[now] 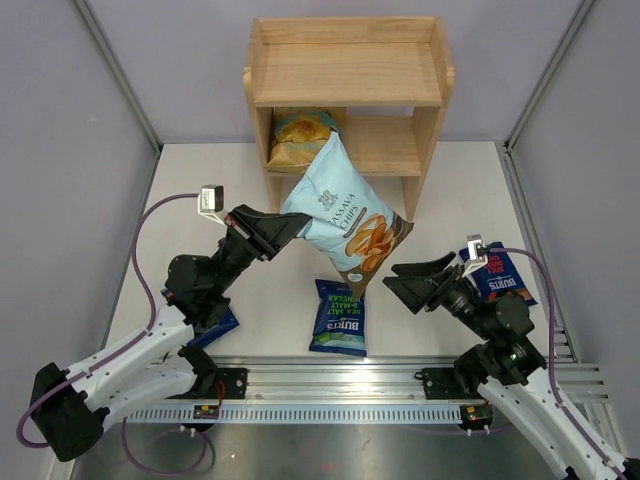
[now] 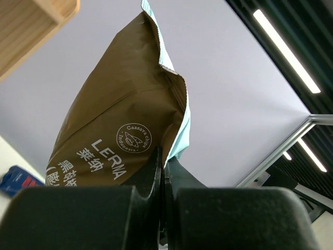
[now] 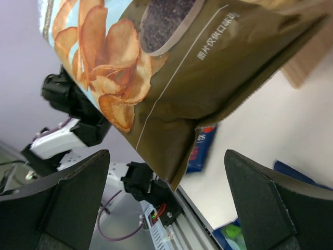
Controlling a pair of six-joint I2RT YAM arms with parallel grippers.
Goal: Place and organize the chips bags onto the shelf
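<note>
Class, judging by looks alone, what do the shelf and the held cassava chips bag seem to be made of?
The shelf looks like pale, unpainted wood with a matte finish: grain lines show on its top. The cassava chips bag looks like thin glossy plastic film, perhaps foil-lined: it creases and catches light.

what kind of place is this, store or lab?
Probably a lab robot cell: plain grey walls in an aluminium frame, left arm and right arm bolted to a rail, one small wooden shelf.
</note>
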